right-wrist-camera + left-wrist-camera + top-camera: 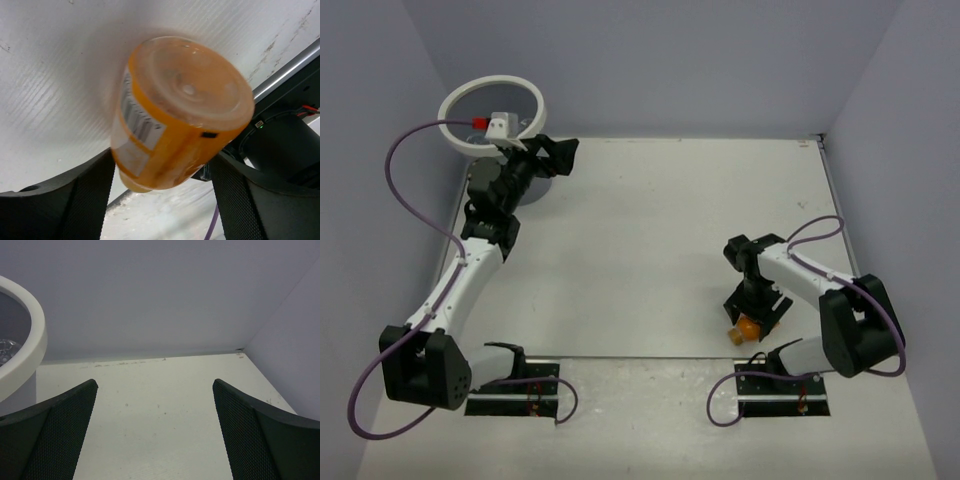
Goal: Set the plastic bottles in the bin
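The bin (525, 95) stands at the far left corner; its thick white rim also shows in the left wrist view (31, 347). A clear bottle lies inside the rim. My left gripper (552, 158) is open and empty just right of the bin, over bare table (155, 385). An orange bottle (745, 328) with a white label lies at the near right by the table's front edge. My right gripper (757, 305) is open around the orange bottle (175, 115), a finger on each side (162, 160). The other bottles are out of view.
Grey walls close the table at the back and both sides. The right arm's base and purple cable (215, 225) sit on the near side of the orange bottle. A metal strip (650, 357) runs along the table's near edge.
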Robot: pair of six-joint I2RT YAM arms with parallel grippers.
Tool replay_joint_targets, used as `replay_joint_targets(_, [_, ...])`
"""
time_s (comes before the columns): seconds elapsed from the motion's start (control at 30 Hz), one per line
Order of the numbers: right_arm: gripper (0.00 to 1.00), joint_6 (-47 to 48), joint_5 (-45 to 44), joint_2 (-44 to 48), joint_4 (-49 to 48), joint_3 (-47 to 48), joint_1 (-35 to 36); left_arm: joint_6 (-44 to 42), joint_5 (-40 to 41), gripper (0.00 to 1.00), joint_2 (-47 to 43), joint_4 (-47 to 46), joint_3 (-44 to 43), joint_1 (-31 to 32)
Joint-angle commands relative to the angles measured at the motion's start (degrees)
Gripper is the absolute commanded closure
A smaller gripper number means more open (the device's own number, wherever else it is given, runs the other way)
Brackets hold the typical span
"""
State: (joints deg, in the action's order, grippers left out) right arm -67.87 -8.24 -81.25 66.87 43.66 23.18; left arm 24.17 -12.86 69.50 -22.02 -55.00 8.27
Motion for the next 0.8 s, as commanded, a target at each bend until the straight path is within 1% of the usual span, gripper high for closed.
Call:
replay_joint_targets(0.0, [0.3, -3.0, -2.0, 1.3, -0.4, -0.5, -0.2, -2.2, 2.7, 0.0, -3.3, -2.1, -0.3, -0.4])
replay_joint_targets(0.2, [0.3, -2.5, -3.3, -1.0, 0.5, 0.7, -0.2, -3.2, 4.0, 0.0, -5.3, -0.9, -0.1, -0.4])
replay_joint_targets(0.27, [0.33, -2.3, -4.0, -1.5, 0.5, 0.9, -0.2, -3.2, 4.1, 0.0, -5.6, -1.2, 0.3, -0.4])
replay_joint_targets(0.37, [0.46, -1.6, -5.2, -2.9, 0.5, 1.4, -0.2, -3.0, 3.9, 0.0, -5.3, -1.0, 0.1, -0.4])
replay_joint_targets(0.5, [0.83, -0.1, -6.3, -3.1, 0.1, 1.6, -0.2, -2.5, 3.6, 0.0, -5.0, -0.6, -0.2, -0.4])
replay_joint_targets(0.57, [0.98, 1.2, -7.1, -2.3, -0.5, 1.5, -0.2, -2.2, 3.4, 0.0, -5.2, -0.3, -0.1, -0.4])
replay_joint_targets(0.6, [1.0, 1.8, -7.5, -2.1, -0.7, 1.4, -0.2, -2.1, 3.2, 0.0, -5.4, -0.2, -0.1, -0.4])
replay_joint_targets(0.77, [1.0, 7.0, -10.6, 1.5, -1.7, 4.2, 2.6, -1.4, 1.6, 0.0, -5.6, -0.1, 0.2, -0.4])
